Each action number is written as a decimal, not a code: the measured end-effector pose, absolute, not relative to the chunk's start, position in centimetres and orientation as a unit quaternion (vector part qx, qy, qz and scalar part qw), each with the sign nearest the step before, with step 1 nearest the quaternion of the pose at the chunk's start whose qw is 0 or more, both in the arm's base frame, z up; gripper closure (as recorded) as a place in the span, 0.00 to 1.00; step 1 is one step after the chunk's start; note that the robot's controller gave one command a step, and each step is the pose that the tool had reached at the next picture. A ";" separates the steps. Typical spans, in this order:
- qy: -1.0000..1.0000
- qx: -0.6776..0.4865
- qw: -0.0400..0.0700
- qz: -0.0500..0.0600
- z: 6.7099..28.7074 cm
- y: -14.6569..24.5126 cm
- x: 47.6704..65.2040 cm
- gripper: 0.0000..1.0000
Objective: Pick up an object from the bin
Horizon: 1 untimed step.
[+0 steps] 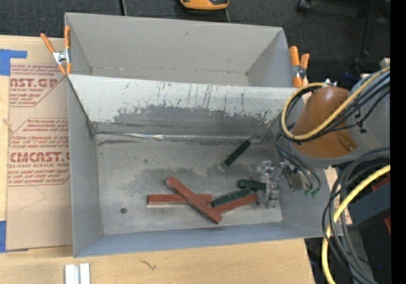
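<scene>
The gripper (271,187) sat low in the bin (120,168) by its right wall, near the front right corner; whether it was clenched or released could not be told. A short dark green piece (249,183) lay just beside it. A green-and-red stick (233,200) lay nearer the front edge, two crossed red-brown bars (190,199) mid-floor.

Bin floor (124,168) lies open at left of frame; crossed brown sticks (190,199) and dark green bars (236,153) obstruct the centre-right.
</scene>
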State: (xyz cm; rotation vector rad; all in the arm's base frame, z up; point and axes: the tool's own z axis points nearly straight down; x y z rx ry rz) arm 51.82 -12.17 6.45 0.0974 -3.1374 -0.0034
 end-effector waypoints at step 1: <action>-0.999 0.046 -0.002 -0.001 7.1 -12.2 52.0 1.00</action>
